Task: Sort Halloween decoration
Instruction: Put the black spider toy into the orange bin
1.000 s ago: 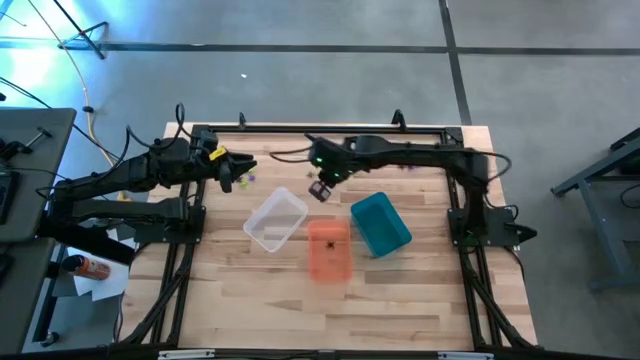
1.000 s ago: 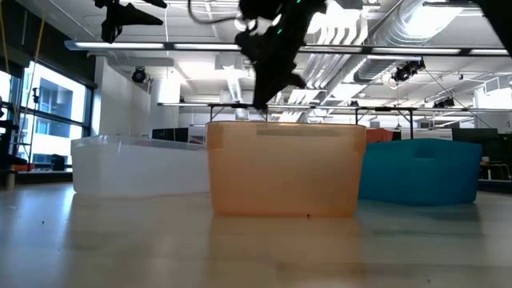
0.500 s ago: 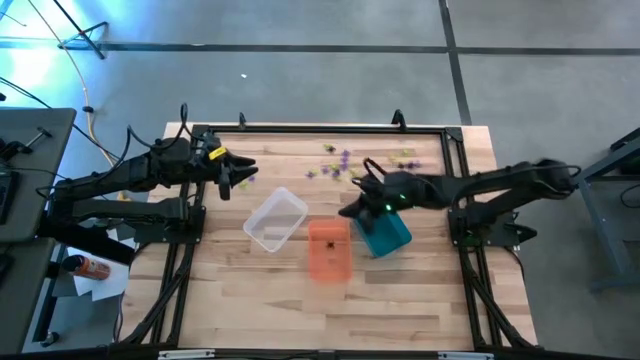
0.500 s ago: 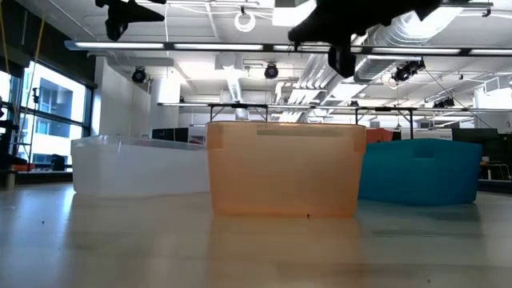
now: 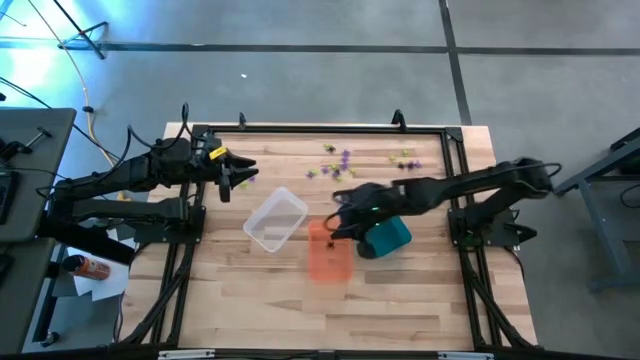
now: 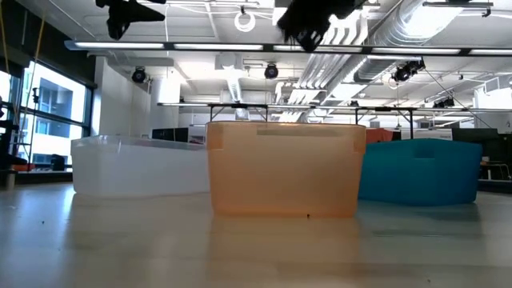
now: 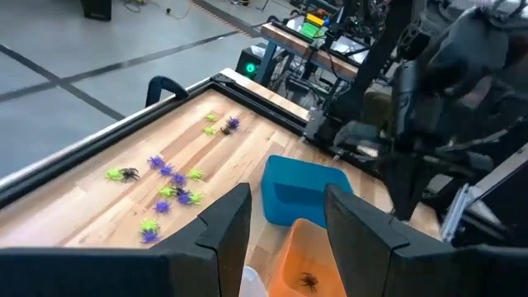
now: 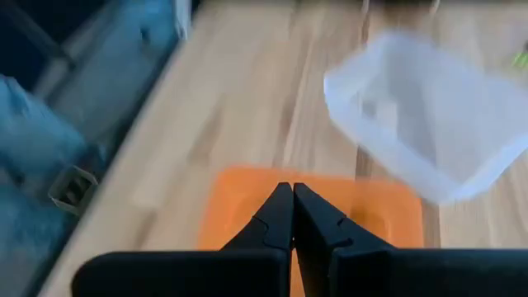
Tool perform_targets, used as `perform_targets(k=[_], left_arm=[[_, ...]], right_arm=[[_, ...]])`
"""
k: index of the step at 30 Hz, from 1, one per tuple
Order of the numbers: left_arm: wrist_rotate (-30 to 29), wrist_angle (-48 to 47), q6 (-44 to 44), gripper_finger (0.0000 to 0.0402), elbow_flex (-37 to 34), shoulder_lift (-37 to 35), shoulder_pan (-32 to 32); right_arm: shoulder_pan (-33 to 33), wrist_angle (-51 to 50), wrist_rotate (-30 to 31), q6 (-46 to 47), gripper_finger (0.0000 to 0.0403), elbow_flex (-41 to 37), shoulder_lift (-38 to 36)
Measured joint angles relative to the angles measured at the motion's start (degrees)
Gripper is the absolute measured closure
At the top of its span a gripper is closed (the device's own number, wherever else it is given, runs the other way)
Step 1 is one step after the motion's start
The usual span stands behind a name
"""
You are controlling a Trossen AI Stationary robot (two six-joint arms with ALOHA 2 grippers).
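While the right end effector (image 5: 335,228), fingers pressed together with nothing visibly pinched, hangs over the orange bin (image 5: 328,254) at frame centre, the spider trinkets (image 5: 340,160) lie scattered upper centre on the surface (image 5: 400,300); one black spider (image 7: 308,281) sits in the orange bin. Left end effector (image 5: 238,178), partly spread, waits upper left. Likely step: delivery; next, another pick.

Obscured and indistinct items
Right wrist view is motion-blurred; orange bin (image 8: 363,216) is partly hidden behind the right gripper (image 8: 292,198); decorations (image 5: 343,158) are too small to distinguish overhead.

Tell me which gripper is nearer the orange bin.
Right. The right gripper hangs shut over the orange bin; the left gripper waits beyond the clear bin, near the table's far left corner.
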Motion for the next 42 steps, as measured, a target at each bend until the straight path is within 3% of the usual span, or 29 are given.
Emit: perform_targets(k=[6, 10, 14, 26, 35, 38, 42], left_arm=[[0.0, 0.0, 4.8, 0.0259, 0.0, 0.0, 0.0], [0.0, 0.0, 6.8, 0.0259, 0.0, 0.0, 0.0], [0.0, 0.0, 7.6, 0.0259, 0.0, 0.0, 0.0], [0.0, -0.1, 10.1, 0.0259, 0.0, 0.0, 0.0], [0.0, -0.1, 10.7, 0.0259, 0.0, 0.0, 0.0], [0.0, -0.1, 10.7, 0.0259, 0.0, 0.0, 0.0], [0.0, -0.1, 10.7, 0.0259, 0.0, 0.0, 0.0]], right_arm=[[1.7, -9.6, -0.7, -6.4, 0.0403, 8.4, 10.2], [2.5, -10.0, 3.3, -9.5, 0.0403, 10.1, 15.6], [2.8, -11.0, 3.2, -7.3, 0.0403, 10.1, 20.2], [5.4, -10.9, 3.9, -5.8, 0.0403, 10.1, 26.5], [5.3, -9.8, 3.8, -3.1, 0.0401, 10.1, 27.1], [5.3, -9.8, 3.8, -0.7, 0.038, 10.1, 27.1], [5.3, -10.1, 3.8, 3.1, 0.0317, 10.2, 26.8]])
